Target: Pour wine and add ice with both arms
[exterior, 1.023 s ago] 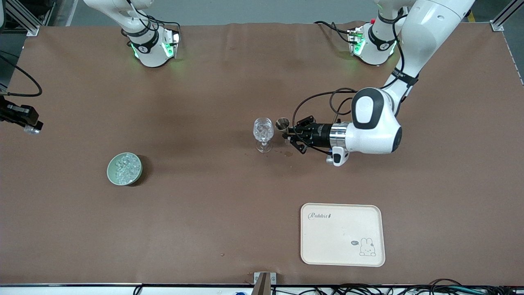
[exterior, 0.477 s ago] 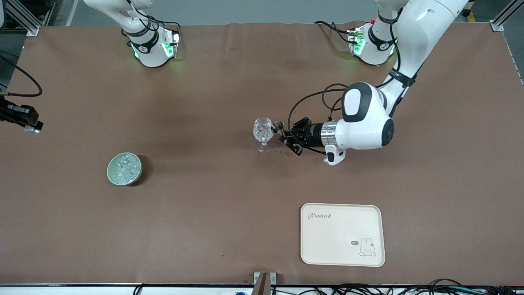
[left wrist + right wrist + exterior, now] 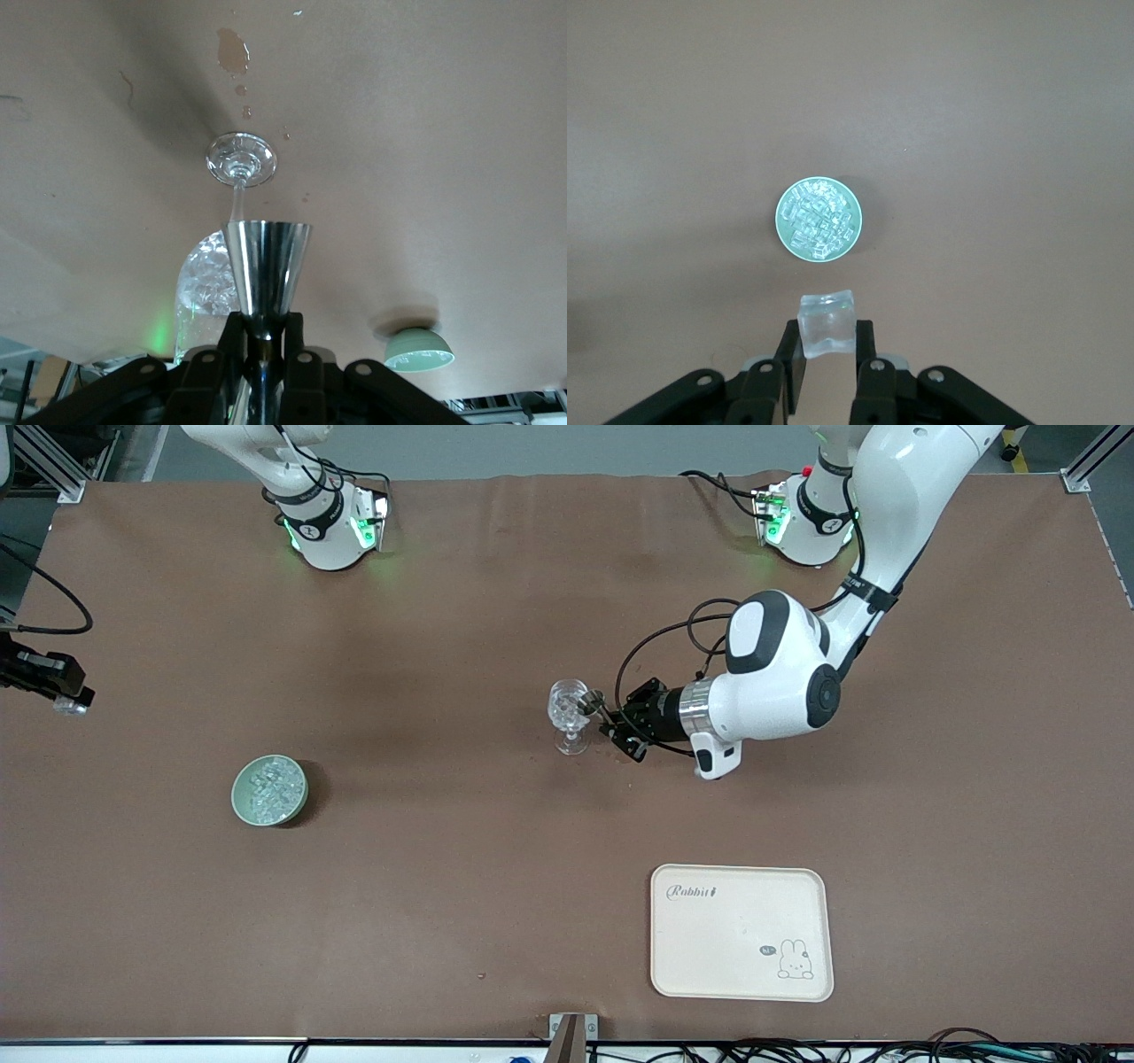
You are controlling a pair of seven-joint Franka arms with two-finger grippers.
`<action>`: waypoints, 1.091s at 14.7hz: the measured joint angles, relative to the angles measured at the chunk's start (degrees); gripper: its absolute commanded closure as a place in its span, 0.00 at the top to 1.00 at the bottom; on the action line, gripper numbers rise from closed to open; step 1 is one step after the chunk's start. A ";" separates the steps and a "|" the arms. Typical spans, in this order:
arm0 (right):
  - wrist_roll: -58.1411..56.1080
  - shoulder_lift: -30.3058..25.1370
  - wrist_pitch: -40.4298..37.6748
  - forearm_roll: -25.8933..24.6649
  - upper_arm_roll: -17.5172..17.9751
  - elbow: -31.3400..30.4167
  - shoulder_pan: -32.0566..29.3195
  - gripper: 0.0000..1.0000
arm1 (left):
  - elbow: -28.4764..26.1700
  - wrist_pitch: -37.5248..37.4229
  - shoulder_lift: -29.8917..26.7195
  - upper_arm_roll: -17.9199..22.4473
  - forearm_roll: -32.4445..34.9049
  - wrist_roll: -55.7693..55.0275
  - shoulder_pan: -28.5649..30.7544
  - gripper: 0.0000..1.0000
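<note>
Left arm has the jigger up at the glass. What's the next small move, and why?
Probably keep tipping the jigger over the stemmed glass rim. The left gripper is shut on its waist, its mouth leaning at the rim, and spill marks on the table suggest pouring slowly. The right gripper waits with an ice cube, up above the bowl of ice.

Wine not visible in measuring cup (image 3: 266, 276); right gripper (image 3: 64, 701) half cut off at frame edge.

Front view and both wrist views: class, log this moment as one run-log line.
left hand: shut on measuring cup, tipped at stemmed glass | right hand: shut on ice cube, above bowl of ice | tray: bare
</note>
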 measured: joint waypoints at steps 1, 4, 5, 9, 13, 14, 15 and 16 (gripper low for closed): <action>0.00 0.00 0.01 0.00 0.00 0.00 0.00 0.01 | 0.13 0.00 0.00 -0.70 2.39 -1.19 -0.06 0.01; 0.00 0.00 0.01 0.00 0.00 0.00 0.00 0.01 | 0.23 0.00 0.01 -2.43 8.91 -4.65 -0.37 0.01; 0.00 0.00 0.02 0.00 0.00 0.00 0.00 0.01 | 0.23 0.00 0.02 -2.71 10.37 -5.22 -0.46 0.01; 0.00 0.00 0.07 0.00 0.01 0.00 0.00 0.01 | 0.23 -0.01 0.02 -3.00 14.21 -5.74 -0.47 0.01; 0.00 0.00 0.13 0.00 0.01 0.00 0.00 0.01 | 0.24 -0.01 0.03 -3.72 19.21 -8.85 -0.47 0.01; 0.00 0.00 0.14 0.00 0.01 0.00 0.00 0.01 | 0.24 -0.01 0.02 -4.14 20.17 -9.50 -0.48 0.01; 0.00 0.00 0.14 0.00 0.01 0.00 0.00 0.01 | 0.24 -0.01 0.03 -4.50 21.00 -10.17 -0.48 0.01; 0.00 0.00 0.14 0.00 0.01 0.00 0.00 0.01 | 0.25 -0.01 0.03 -4.70 21.73 -10.62 -0.48 0.01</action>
